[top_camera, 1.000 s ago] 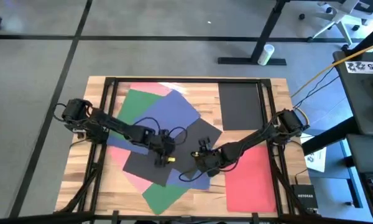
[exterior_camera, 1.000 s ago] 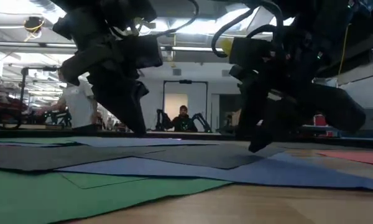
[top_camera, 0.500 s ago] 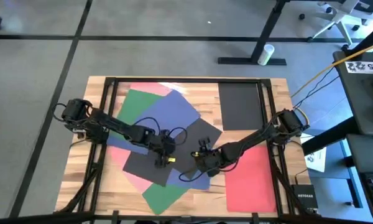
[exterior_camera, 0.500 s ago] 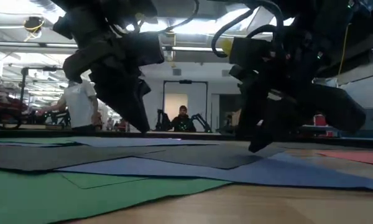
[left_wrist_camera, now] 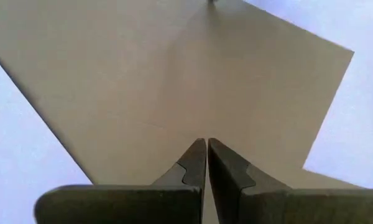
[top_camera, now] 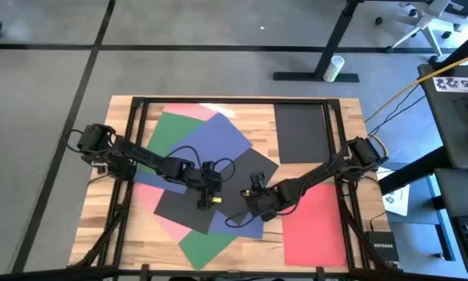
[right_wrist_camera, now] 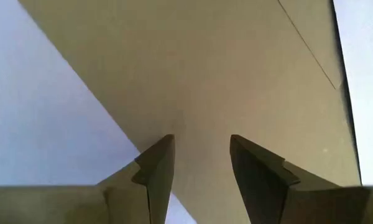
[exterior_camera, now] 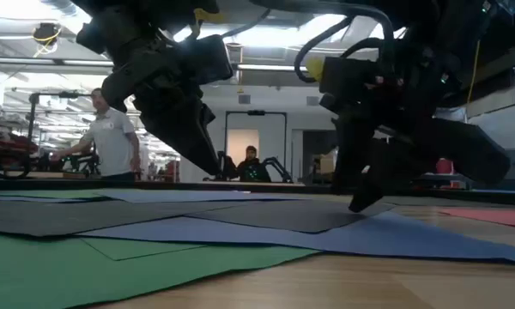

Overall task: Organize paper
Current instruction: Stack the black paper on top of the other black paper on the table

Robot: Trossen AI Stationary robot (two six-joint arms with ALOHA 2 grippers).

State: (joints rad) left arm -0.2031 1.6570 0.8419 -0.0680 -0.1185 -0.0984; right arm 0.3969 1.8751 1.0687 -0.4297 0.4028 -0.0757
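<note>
the wooden table [top_camera: 242, 247] carries a loose overlapping spread of construction-paper sheets. in the high view a green sheet [top_camera: 170, 129] lies toward the far left with a pink sheet [top_camera: 189, 112] showing behind it, a blue sheet [top_camera: 222, 140] lies over them near the middle, and a tilted black sheet [top_camera: 218, 191] lies on top of the pile at the centre. a second green sheet [top_camera: 204, 248] sticks out at the near edge of the pile, and more pink [top_camera: 168, 221] shows at the near left. apart from the pile, another black sheet [top_camera: 302, 130] lies flat at the far right and a red sheet [top_camera: 315, 224] lies flat at the near right.

the left claw [top_camera: 208, 199] is over the tilted black sheet at the pile's centre; its wrist view shows its fingers [left_wrist_camera: 193, 165] pressed together with nothing between them, tips at the black sheet [left_wrist_camera: 174, 81], with blue paper [left_wrist_camera: 25, 155] on either side. the right claw [top_camera: 255, 205] is just beside it, over the same black sheet near its right edge; its fingers [right_wrist_camera: 158, 165] stand apart, released, tips down at the black paper [right_wrist_camera: 224, 74].

in the low view both claws reach down to the paper, and people [exterior_camera: 112, 137] show in the room behind.
</note>
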